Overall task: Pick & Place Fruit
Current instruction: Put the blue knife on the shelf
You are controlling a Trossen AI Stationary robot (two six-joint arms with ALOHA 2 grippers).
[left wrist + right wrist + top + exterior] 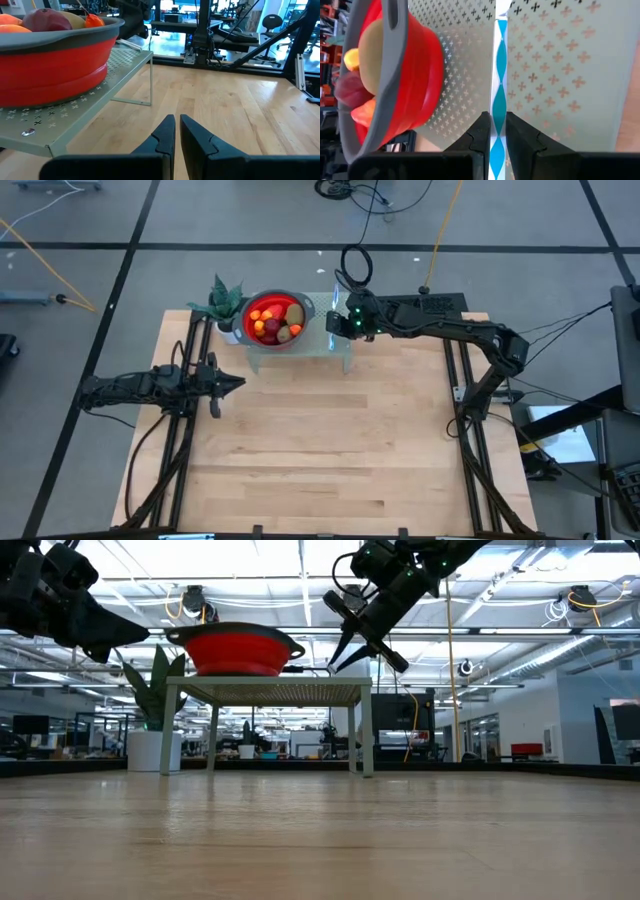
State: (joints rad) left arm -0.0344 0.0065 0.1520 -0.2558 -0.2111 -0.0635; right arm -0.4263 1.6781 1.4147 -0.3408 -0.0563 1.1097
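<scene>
- Seemingly done or not begun: the fruit (274,320) all sits in the red bowl (250,308) on the small rack (340,343); none lies on the worktop (320,440).
- Right gripper (494,131) over the rack, fingers nearly together about the blue-and-white stick (499,75), seemingly pinching it.
- Left gripper (236,384) hovers apart, fingers together, empty.

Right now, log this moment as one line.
fruit in red bowl on rack | right gripper shut on blue-white stick | left gripper shut, waiting

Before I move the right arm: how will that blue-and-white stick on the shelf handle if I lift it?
The blue-and-white stick looks slim and probably light. Its smooth twisted surface may slip in the right gripper. Lying flat on the perforated shelf, it could roll sideways if nudged.
</scene>
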